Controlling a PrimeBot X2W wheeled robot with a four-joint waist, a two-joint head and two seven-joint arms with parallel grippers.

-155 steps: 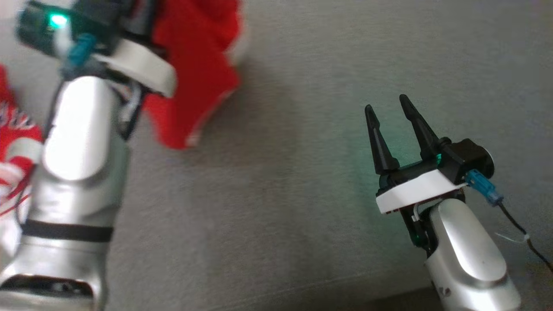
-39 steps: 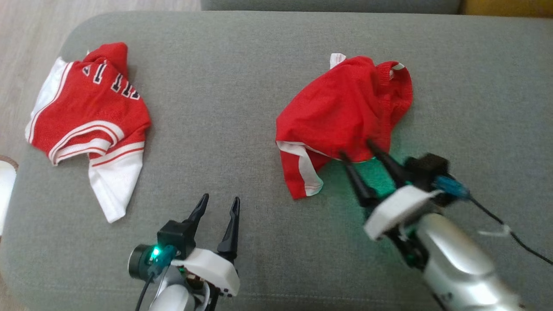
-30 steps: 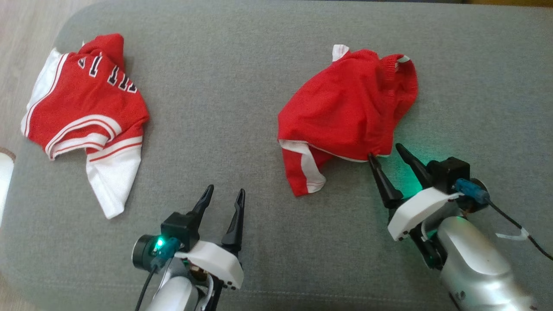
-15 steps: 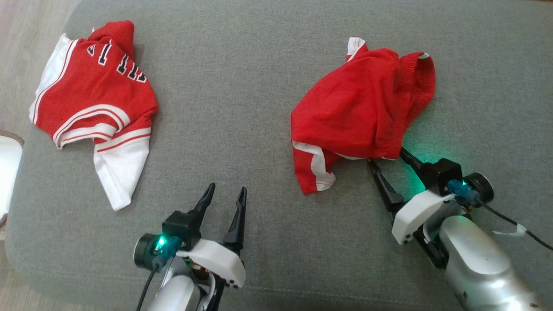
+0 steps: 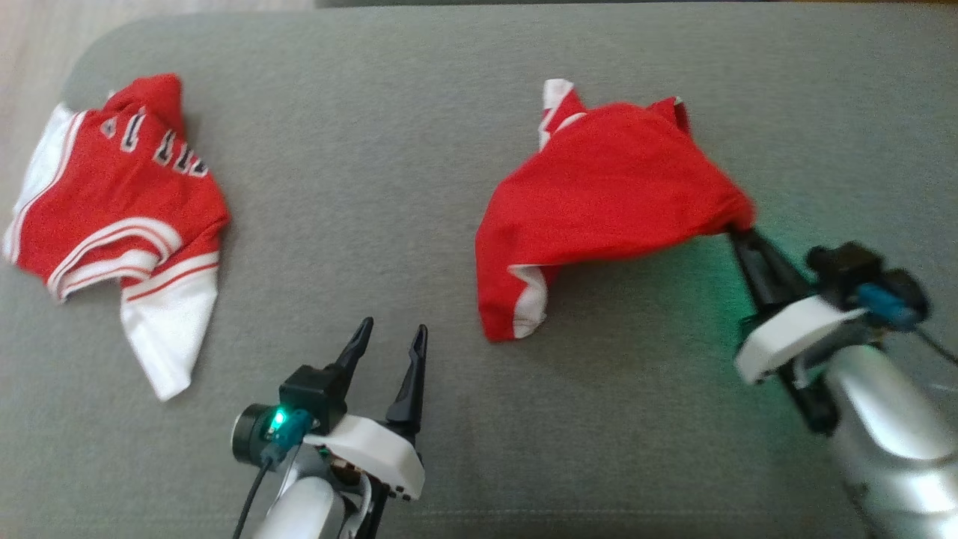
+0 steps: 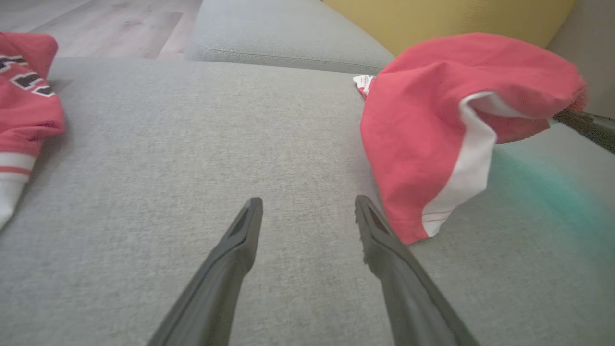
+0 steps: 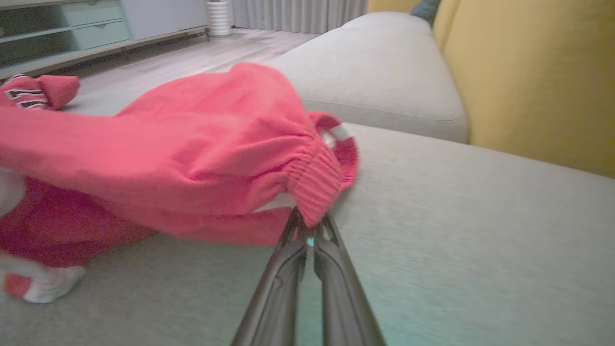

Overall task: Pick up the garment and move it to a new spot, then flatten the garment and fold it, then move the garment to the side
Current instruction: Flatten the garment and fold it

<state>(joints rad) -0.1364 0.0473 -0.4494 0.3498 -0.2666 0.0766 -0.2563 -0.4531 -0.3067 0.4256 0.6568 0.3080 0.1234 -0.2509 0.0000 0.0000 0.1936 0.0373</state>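
Right pincer (image 7: 310,225) is pinching the red shorts (image 5: 614,187) by the waistband, holding that edge up while the rest is draping onto the sofa (image 5: 374,150). Left pincer (image 5: 391,338) is hanging spread nearby; a jersey (image 5: 105,202) is lying far left.

Grey couch (image 5: 359,150), yellow cushion (image 7: 528,72), wooden floor (image 6: 120,24)

garment (image 5: 606,187): red, white trim | jersey (image 5: 105,217): red-white striped | couch (image 5: 359,187): grey
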